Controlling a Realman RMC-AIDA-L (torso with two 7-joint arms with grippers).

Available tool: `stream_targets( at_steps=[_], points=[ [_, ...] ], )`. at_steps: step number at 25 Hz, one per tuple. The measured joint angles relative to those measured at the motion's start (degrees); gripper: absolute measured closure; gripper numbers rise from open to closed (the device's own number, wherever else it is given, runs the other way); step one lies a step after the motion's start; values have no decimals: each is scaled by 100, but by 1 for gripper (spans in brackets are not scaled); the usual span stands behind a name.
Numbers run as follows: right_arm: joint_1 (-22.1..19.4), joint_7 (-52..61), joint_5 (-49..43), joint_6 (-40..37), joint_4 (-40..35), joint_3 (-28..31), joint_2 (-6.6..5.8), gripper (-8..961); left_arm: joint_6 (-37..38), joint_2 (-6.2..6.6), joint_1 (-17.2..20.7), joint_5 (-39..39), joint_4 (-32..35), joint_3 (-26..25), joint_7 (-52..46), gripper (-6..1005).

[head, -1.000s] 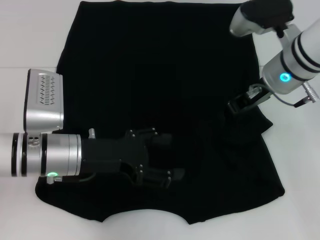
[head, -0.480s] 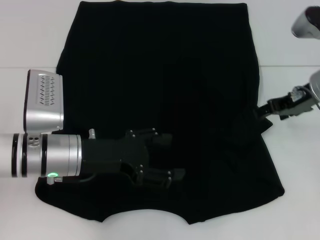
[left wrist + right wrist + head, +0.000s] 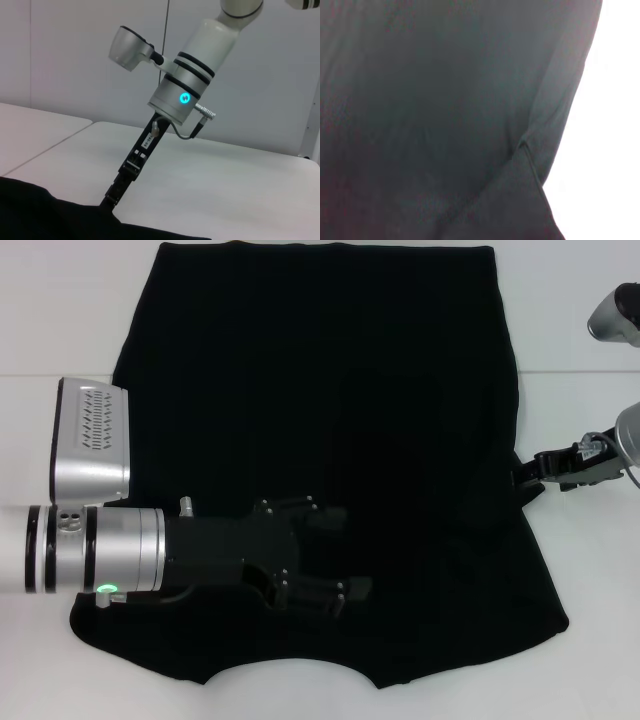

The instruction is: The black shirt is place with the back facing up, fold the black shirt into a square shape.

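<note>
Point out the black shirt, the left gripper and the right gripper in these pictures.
black shirt (image 3: 320,370): head view, on the flat cloth of its middle.
left gripper (image 3: 335,555): head view, midway between its fingertips, over the shirt.
right gripper (image 3: 111,196): left wrist view, at its tip by the shirt's edge.

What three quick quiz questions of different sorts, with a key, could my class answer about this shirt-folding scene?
1. True or false: the black shirt lies spread flat on the white table.
2. Which end effector rests over the shirt's lower middle: A) left, B) right?
3. Fill in: the right end effector is at the shirt's ____ edge, on the robot's own side.

Key:
1. True.
2. A, the left end effector.
3. Right, as the left wrist view also shows.
</note>
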Motion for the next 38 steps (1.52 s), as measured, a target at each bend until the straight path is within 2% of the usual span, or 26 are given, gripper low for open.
stream_targets(
  at_steps=[7, 12, 17, 29, 38],
  points=[
    [7, -15, 12, 226, 27, -24, 89, 131, 0, 12, -10, 1, 0, 0, 0, 81],
    [13, -22, 12, 231, 37, -14, 101, 148, 0, 18, -10, -7, 0, 0, 0, 81],
    [-3, -24, 11, 277, 53, -30, 100, 373, 0, 18, -10, -20, 0, -6, 0, 81],
    [-22, -26, -16, 521, 176, -44, 107, 472, -22, 26, -10, -26, 0, -9, -15, 81],
    [-3, -158, 9, 472, 154, -15, 161, 542, -52, 27, -23, -26, 0, -8, -17, 82]
  ],
)
